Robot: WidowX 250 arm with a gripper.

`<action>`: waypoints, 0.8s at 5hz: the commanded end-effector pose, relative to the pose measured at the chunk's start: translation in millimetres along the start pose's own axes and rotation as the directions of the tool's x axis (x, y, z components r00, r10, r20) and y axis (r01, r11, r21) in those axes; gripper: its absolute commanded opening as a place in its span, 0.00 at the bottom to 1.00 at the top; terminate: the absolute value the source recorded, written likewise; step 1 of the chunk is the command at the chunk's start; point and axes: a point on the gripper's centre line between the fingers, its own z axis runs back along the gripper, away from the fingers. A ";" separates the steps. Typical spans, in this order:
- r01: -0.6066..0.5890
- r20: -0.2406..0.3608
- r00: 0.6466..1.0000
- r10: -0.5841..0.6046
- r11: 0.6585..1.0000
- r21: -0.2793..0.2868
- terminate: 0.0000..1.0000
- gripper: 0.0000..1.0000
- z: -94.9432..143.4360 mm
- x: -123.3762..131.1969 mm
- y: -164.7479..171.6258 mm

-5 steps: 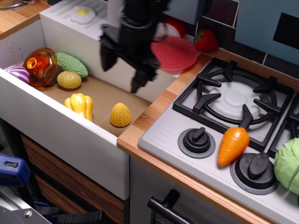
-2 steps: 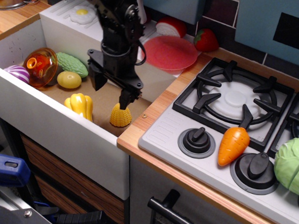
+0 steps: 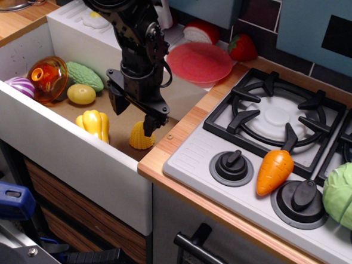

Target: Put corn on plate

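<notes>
Yellow corn (image 3: pixel 140 138) is sitting on the sink floor by the right wall, my spread gripper (image 3: pixel 133 112) is hanging right over it with one finger at its top, and the plate (image 3: pixel 199 62) is lying on the counter behind.

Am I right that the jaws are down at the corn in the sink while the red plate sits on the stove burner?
Not quite. The plate sits on the counter behind the sink, left of the stove, not on a burner. The rest holds: the observation.image view shows the gripper down at the corn in the sink.
</notes>
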 end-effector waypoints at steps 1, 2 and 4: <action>0.003 0.045 0.999 -0.003 1.000 -0.009 0.00 1.00 -1.1 16.1 0.9; -0.010 0.058 0.998 0.011 1.000 -0.017 0.00 1.00 -10.8 13.6 -1.1; -0.015 0.057 0.998 0.019 0.998 -0.064 0.00 1.00 -22.4 10.8 -0.9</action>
